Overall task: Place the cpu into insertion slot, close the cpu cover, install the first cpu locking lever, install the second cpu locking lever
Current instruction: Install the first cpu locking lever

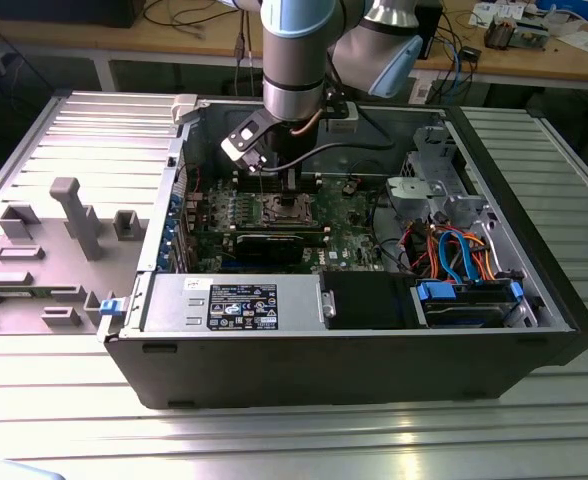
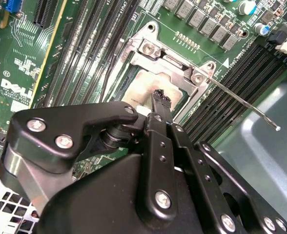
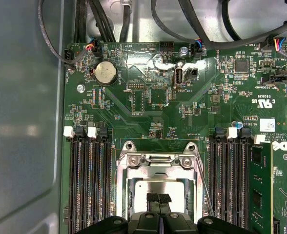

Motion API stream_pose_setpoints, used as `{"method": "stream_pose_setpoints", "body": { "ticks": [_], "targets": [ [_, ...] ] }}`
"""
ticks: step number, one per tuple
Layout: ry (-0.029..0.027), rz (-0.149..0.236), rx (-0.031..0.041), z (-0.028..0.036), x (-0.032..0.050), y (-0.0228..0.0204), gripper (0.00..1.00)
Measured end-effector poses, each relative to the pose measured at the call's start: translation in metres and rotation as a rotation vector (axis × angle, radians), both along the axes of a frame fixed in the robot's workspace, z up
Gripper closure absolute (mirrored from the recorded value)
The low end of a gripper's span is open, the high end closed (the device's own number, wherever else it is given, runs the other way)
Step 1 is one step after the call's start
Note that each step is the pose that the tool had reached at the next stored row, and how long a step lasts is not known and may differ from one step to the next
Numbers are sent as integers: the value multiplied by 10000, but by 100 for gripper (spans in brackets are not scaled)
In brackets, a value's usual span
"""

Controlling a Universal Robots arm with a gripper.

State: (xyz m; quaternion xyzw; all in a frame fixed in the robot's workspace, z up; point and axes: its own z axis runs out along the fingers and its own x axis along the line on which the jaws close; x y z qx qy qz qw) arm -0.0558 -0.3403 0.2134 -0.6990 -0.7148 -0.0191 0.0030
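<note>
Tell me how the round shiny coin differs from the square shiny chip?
The coin battery is round; the cpu is square. The battery sits bare, while the cpu is framed by the cpu cover. The gripper is at the cpu, far from the battery. Both are silvery, on the green board.

1. So the table (image 1: 534, 420) is one of those ribbed aluminium tops, silver-grey, with the grooves running across the exterior view.
2. Sitting flat on it is a big black computer case (image 1: 354, 370), tipped on its side with the open face up. It's directly under the jaws of the gripper (image 3: 158, 199), which reach down inside it.
3. A grey fixture plate (image 1: 34, 265) also lies on the table, next to the case wall and well off to the exterior view's left of the jaws. It has a tall upright post (image 1: 69, 205) and some low brackets.
4. Bare slats show in front of the case, on the camera side of the jaws.
</note>
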Motion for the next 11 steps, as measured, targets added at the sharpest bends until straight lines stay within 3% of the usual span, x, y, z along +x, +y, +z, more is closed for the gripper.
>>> {"method": "stream_pose_setpoints", "body": {
  "ticks": [3, 7, 11],
  "targets": [
    [1, 0, 0, 96, 0, -1, 89],
    [-1, 0, 2, 293, -1, -1, 89],
    [0, 0, 2, 410, -1, -1, 89]
  ]
}}
